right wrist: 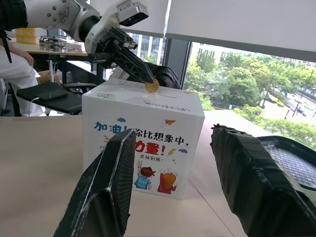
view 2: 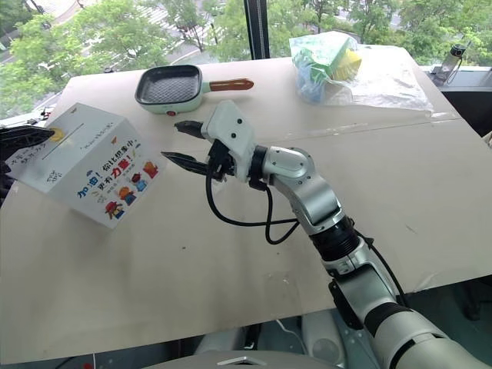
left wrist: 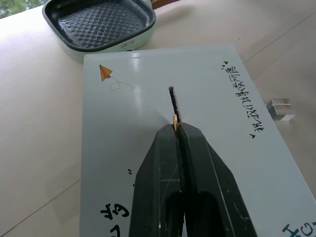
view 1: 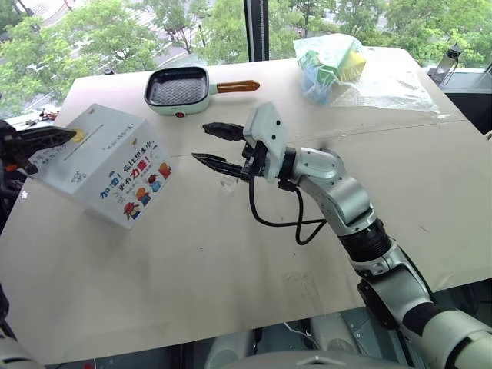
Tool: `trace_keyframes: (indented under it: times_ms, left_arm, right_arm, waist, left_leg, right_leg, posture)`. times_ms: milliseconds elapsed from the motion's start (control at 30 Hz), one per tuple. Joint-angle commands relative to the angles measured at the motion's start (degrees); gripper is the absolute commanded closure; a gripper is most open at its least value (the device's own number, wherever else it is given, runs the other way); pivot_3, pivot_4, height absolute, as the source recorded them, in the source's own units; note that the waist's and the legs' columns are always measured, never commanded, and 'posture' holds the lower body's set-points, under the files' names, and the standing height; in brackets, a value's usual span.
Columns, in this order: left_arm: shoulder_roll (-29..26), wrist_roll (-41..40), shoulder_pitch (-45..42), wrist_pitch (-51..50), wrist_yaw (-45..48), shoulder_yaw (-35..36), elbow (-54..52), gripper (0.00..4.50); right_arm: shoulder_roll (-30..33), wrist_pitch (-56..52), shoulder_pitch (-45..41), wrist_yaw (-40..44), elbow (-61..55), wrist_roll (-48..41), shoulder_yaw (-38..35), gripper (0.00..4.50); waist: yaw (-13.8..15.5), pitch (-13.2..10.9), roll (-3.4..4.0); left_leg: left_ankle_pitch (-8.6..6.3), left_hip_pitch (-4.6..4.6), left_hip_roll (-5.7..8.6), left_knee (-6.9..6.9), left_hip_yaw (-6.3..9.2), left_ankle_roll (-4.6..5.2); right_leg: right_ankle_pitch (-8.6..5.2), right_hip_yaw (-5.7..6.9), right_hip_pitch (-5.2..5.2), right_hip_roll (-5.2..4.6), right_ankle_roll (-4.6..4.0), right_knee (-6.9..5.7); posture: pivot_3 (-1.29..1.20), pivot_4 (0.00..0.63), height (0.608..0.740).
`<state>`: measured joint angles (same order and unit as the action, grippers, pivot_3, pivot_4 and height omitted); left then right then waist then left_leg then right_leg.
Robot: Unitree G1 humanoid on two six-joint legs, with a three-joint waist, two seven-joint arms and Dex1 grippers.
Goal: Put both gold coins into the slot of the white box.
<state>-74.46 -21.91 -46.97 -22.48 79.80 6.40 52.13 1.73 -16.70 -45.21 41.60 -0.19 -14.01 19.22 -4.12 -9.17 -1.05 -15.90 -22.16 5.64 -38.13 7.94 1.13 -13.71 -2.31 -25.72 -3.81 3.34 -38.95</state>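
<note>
Reaching across the table point(view 1: 231, 261) at mid-height, the right gripper point(view 1: 214, 145) is hovering with its fingers apart and nothing between them, pointing toward the box point(view 1: 108, 165) but standing well apart from it. Sitting farther to the robot's left, the box is resting tilted on the table, its printed side facing the camera and its broad white top carrying the slot point(left wrist: 174, 102), a thin dark slit. Poised over that top, the left gripper point(left wrist: 176, 127) is pinching a coin point(right wrist: 151, 86) between closed fingertips; the coin is standing on edge, its lower rim at or just above the near end of the slot and seemingly in line with it. Judging from this, the first insertion is at its final step: the coin is aligned but not yet released, and whether its edge has already entered the slit cannot be told. A second coin is not apparent on the table, so it cannot be told whether it is already inside the box or still waiting. Lying beyond the box are a green pan point(view 1: 178, 90) with an orange handle and, farther right, a plastic bag point(view 1: 338, 65) of coloured items, neither involved.
</note>
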Motion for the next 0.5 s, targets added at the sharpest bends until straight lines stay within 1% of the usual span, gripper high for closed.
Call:
trace_keyframes:
  times_ms: [33, 233, 433, 500]
  left_arm:
    - [0.6, 1.6, 0.7, -1.1, 1.5, 0.7, 1.4, 4.50]
    - [1.3, 1.6, 3.9, -3.2, 3.6, 2.4, -1.5, 4.50]
    - [1.8, 1.7, 5.7, -5.3, 2.3, 4.2, -3.5, 4.50]
    - [1.9, 2.4, 6.6, -3.8, 1.8, 4.3, -3.9, 4.50]
  right_arm:
    - [-0.2, 0.5, -0.3, 0.1, -2.9, -0.2, -0.4, 1.88]
    - [-0.2, 0.5, -0.4, 0.3, -2.7, -0.1, -0.4, 1.88]
    - [-0.1, 0.7, -0.4, 0.5, -2.4, 0.1, -0.4, 1.88]
    - [-0.2, 0.8, -0.4, 0.5, -2.4, 0.1, -0.3, 1.88]
  waist:
    - [0.0, 0.0, 0.00]
    - [0.0, 0.0, -0.01]
    - [0.1, 0.0, 0.00]
    - [0.1, 0.0, 0.00]
  left_leg:
    - [0.00, 0.01, 0.00, 0.00, 0.00, 0.00]
    - [0.00, 0.02, 0.01, -0.11, 0.00, 0.00]
    - [0.00, 0.02, 0.01, -0.12, 0.01, 0.00]
    - [0.00, 0.02, 0.01, -0.13, 0.02, 0.00]
  right_leg:
    - [0.00, 0.00, 0.00, 0.00, 0.00, -0.02]
    - [0.00, -0.01, 0.02, -0.02, 0.01, -0.05]
    - [0.00, 0.01, 0.02, -0.02, 0.01, -0.04]
    - [0.01, 0.01, 0.02, -0.02, 0.01, -0.05]
  posture:
    - [0.00, 0.150, 0.721]
    - [0.00, 0.150, 0.721]
    - [0.00, 0.150, 0.721]
    - [0.00, 0.150, 0.721]
